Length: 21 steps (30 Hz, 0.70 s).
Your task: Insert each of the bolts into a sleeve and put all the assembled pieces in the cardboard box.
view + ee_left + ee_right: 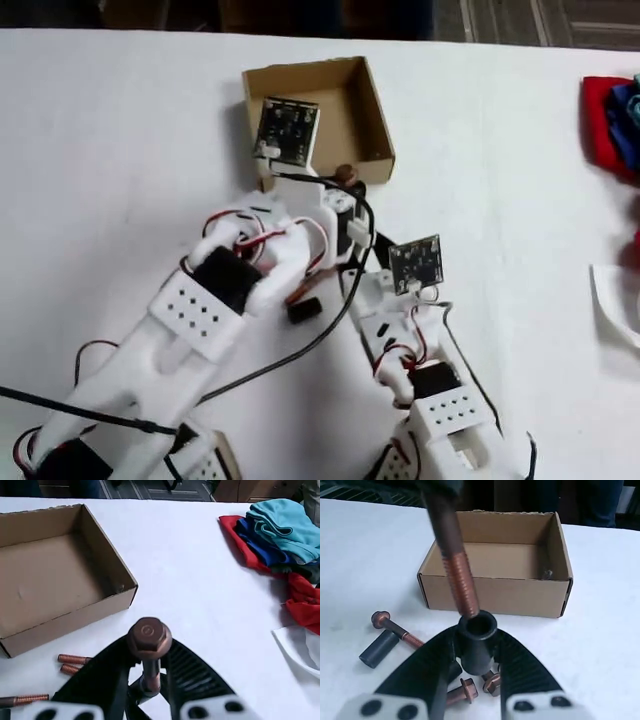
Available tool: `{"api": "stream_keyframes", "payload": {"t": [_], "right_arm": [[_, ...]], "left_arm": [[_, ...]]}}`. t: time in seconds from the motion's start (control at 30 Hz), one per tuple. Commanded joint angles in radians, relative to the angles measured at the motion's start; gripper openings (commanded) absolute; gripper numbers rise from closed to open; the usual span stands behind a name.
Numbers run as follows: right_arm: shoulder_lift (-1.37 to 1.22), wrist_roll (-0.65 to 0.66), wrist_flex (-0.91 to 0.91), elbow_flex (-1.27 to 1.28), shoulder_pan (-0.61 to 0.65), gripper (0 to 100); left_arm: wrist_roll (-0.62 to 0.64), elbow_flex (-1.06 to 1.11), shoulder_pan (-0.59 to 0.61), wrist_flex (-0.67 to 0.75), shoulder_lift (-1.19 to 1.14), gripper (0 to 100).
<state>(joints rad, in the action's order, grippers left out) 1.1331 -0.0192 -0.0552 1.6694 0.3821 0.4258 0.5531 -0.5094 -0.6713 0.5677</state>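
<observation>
The copper-coloured flanged bolt (pixel 149 639) clenched in the left gripper (pixel 149 655) meets the rim of the black cylindrical sleeve (pixel 478 632) grasped by the right gripper (pixel 477 647) at a tilt, so it may jam.

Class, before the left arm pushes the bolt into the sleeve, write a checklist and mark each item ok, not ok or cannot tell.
1. Left gripper shut on the bolt: ok.
2. Right gripper shut on the sleeve: ok.
3. Bolt in line with the sleeve: not ok, it leans, tip at the rim.
4. Cardboard box open, room inside: ok.
5. Spare sleeve and loose bolt clear of both grippers: ok.
</observation>
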Motion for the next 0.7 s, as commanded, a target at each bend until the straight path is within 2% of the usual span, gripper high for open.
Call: {"api": "stream_keyframes", "payload": {"t": [0.0,0.67], "right_arm": [[0.004,0.009,-0.018,-0.038,0.012,2.1],[0.005,0.009,0.038,-0.081,0.007,2.1]], "left_arm": [[-0.006,-0.008,-0.006,0.057,0.000,3],[-0.008,-0.005,-0.006,0.054,-0.100,3]]}}
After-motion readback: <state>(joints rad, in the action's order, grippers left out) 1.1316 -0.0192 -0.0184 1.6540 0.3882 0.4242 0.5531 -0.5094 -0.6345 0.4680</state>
